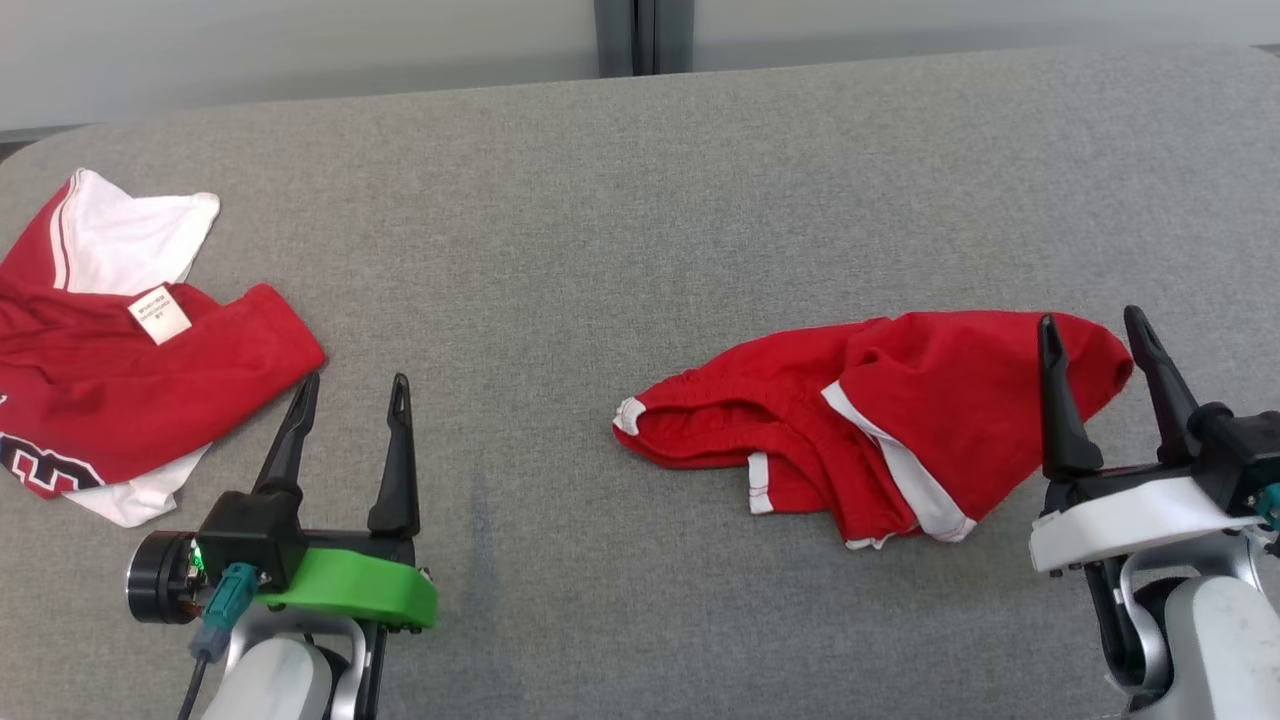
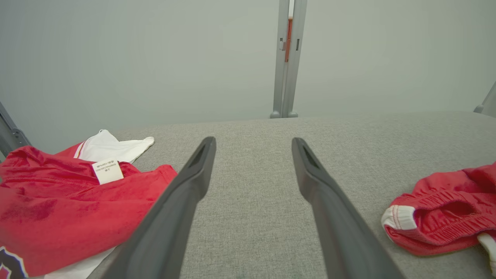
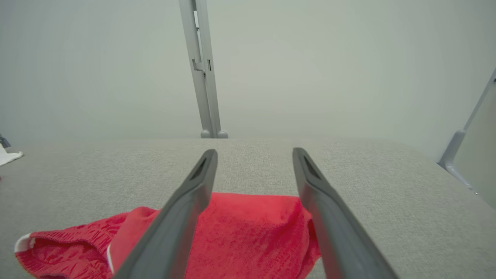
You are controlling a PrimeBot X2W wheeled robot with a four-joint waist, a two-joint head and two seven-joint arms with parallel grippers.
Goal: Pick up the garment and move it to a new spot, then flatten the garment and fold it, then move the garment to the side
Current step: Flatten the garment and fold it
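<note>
Red shorts (image 1: 900,420) lay crumpled on the grey table (image 1: 600,250), centre-right of the head view, waistband end pointing left, white trim showing along the lower edge. Right end effector (image 1: 1089,318) at lower right, fingers spread wide, open, clamped on nothing. Its tips overlapped the right end of the shorts. In the right wrist view the red cloth lay under and between both fingers, tips reaching past its far edge; contact could not be told. Left end effector (image 1: 355,380) at lower left, also open, fingers apart over bare table. Just beside it, at far left, a red and white jersey (image 1: 120,370) lay bunched, white label (image 1: 160,315) face up. Jersey and shorts were well apart. Grey post (image 1: 643,35) at top centre behind the table.
</note>
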